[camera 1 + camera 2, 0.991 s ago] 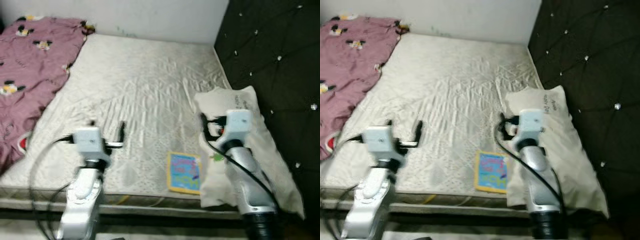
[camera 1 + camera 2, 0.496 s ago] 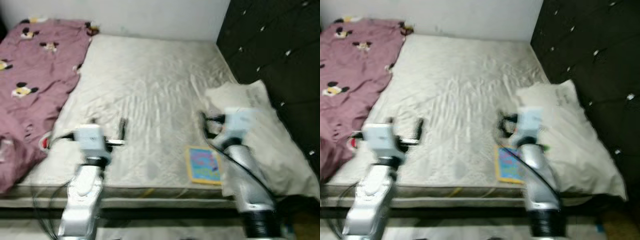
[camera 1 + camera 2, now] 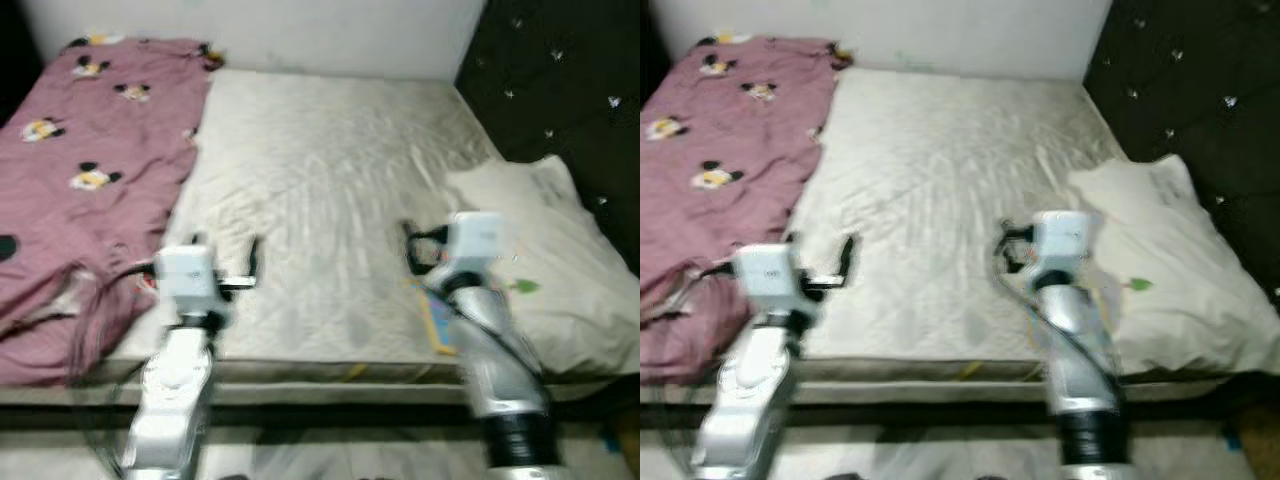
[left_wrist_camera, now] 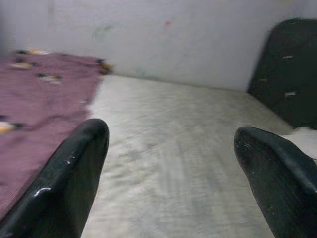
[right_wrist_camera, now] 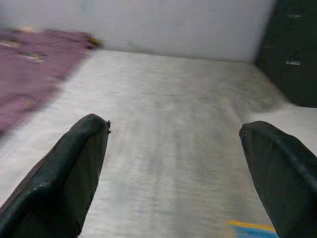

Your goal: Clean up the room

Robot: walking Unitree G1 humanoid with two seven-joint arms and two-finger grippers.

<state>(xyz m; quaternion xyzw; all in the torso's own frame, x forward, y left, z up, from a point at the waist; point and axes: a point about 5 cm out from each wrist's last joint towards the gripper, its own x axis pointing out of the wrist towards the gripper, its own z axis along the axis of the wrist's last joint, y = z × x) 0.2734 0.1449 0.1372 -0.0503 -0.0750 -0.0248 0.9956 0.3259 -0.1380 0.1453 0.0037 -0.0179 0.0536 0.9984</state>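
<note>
Book (image 3: 437, 318) lies flat at mattress (image 3: 330, 190) front edge, against pillow (image 3: 560, 270). Thin, stiff, light; pinch edge. Both left gripper (image 4: 171, 163) and right gripper (image 5: 173, 163) spread wide, empty, above mattress.

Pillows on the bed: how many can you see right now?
1. The white pillow lies at the mattress's right edge, against the dark headboard, just right of the right arm. The purple blanket on the left could hide another.
</note>
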